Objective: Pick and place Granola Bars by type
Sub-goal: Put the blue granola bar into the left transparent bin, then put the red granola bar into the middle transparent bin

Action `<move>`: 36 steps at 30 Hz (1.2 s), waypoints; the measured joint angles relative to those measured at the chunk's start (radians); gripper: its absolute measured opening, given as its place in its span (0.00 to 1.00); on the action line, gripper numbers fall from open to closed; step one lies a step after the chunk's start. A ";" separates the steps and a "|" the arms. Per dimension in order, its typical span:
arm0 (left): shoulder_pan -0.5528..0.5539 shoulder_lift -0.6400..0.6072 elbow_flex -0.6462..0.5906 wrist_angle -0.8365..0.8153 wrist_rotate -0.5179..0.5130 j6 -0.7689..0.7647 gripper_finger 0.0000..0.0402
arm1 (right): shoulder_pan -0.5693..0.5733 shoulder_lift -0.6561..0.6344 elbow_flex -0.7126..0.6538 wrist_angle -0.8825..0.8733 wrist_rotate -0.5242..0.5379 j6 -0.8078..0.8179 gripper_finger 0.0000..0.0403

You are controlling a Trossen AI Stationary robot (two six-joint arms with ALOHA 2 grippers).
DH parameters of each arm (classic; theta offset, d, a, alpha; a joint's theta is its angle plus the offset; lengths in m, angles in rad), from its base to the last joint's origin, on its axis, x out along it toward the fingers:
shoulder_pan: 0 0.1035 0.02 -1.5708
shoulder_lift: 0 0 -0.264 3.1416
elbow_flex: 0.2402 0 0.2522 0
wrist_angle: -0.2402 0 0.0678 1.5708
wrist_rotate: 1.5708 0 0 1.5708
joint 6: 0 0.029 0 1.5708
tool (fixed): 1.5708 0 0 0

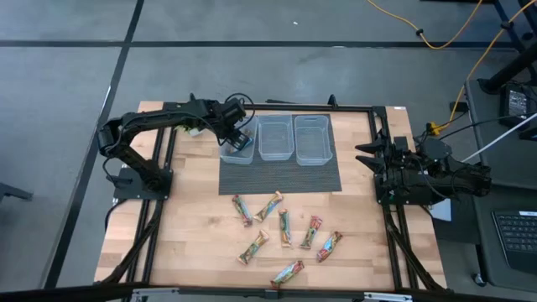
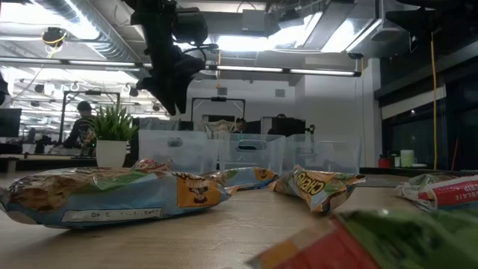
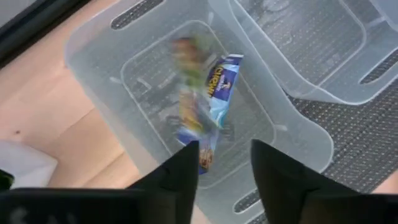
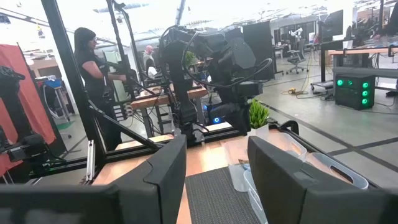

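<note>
Three clear bins stand in a row on a dark mat (image 1: pixel 281 178) at the table's far side. My left gripper (image 3: pixel 224 177) hangs open over the leftmost bin (image 1: pixel 237 149), pointing steeply down. A blue-and-green granola bar (image 3: pixel 208 106) shows blurred inside that bin below the fingers, with nothing between them. The middle bin (image 1: pixel 275 137) and the right bin (image 1: pixel 311 138) stand beside it. Several more granola bars (image 1: pixel 285 226) lie scattered flat on the wooden table nearer the front edge. My right gripper (image 4: pixel 217 180) waits open at the table's right edge, pointing level toward the left.
Black frame rails (image 1: pixel 388 218) run along the table's sides. In the low view the bars (image 2: pixel 112 196) lie close to the camera, and a potted plant (image 2: pixel 113 134) stands on the table. A person (image 4: pixel 93 74) stands in the room behind.
</note>
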 joint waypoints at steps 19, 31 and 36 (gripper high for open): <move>-0.323 -0.005 0.410 0.095 0.223 -0.127 0.47 | 0.000 0.000 0.000 0.008 -0.068 -0.003 0.43; -0.533 -0.139 0.486 0.150 -0.175 -0.051 0.47 | 0.000 0.000 0.000 0.007 -0.098 -0.058 0.43; -0.555 -0.212 0.486 -0.034 -0.267 -0.075 0.47 | 0.000 0.000 0.000 0.008 -0.097 -0.102 0.43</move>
